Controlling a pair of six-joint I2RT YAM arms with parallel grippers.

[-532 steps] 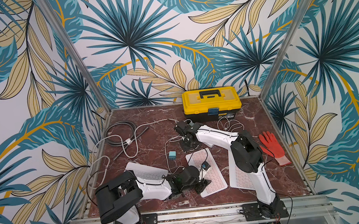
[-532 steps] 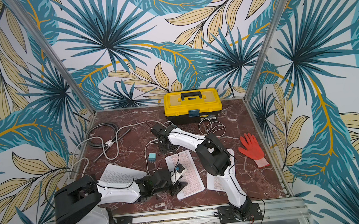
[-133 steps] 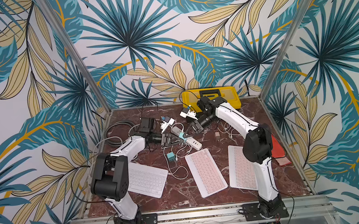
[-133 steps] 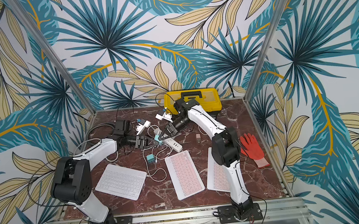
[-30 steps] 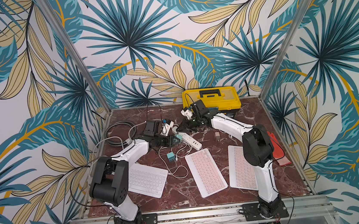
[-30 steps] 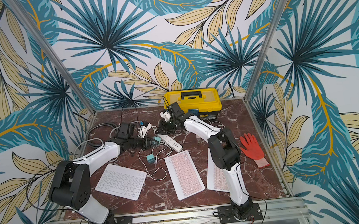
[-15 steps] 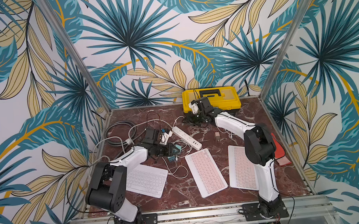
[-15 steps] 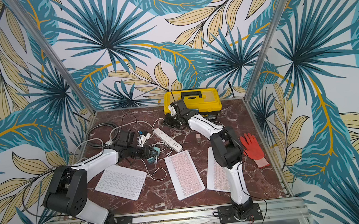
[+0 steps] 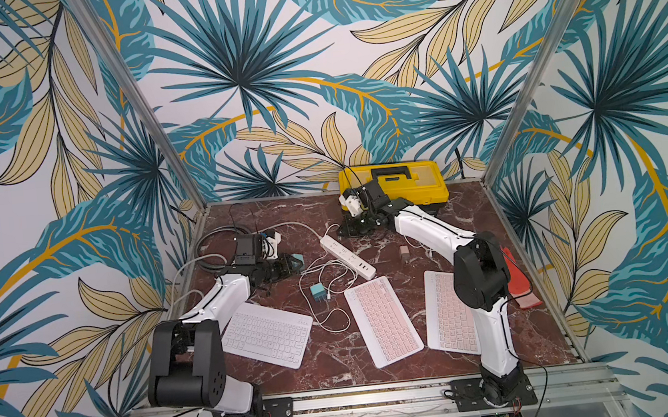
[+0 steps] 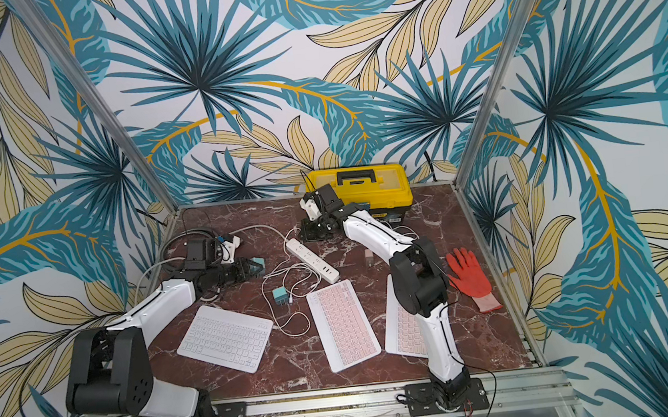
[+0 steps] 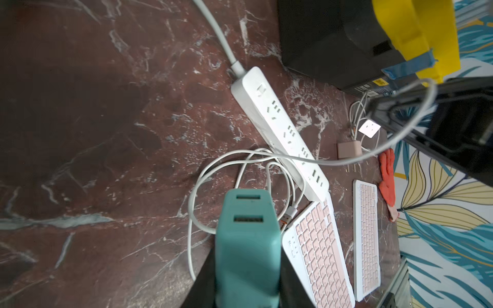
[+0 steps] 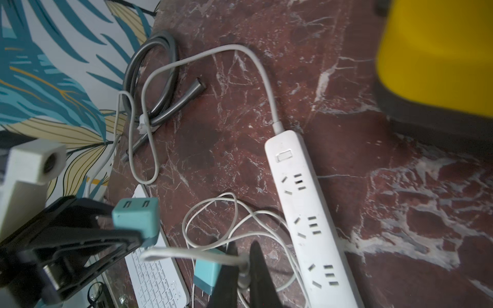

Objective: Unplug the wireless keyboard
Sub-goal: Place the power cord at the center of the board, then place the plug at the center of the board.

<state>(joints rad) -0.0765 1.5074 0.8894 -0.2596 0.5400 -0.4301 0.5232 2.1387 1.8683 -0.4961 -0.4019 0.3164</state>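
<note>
**While one arm holds the charger, the other pinches the cable**

As the unplugging appears close to done, the left end effector (image 9: 289, 265) grips a teal charger (image 11: 248, 240) clear of the power strip (image 9: 347, 257), left of centre in a top view. Both of the charger's ports look empty in the left wrist view. The right end effector (image 12: 242, 277), at upper centre in front of the yellow toolbox (image 9: 392, 183), is clamped tight on a white cable (image 12: 186, 253). No plugs sit in the strip between them.

The wireless keyboard (image 9: 383, 321) is judged to be the pink-keyed one nearest the cable's loops. It lies flat and slightly askew on the desk (image 9: 331, 368) at lower centre, between a white keyboard (image 9: 267, 335) and a second pink keyboard (image 9: 444, 311). It is slim and white-cased, with rows of pale pink keys. Whether the cable joins it cannot be told. The next move is probably to check that end, then set charger and cable down gently.
</note>
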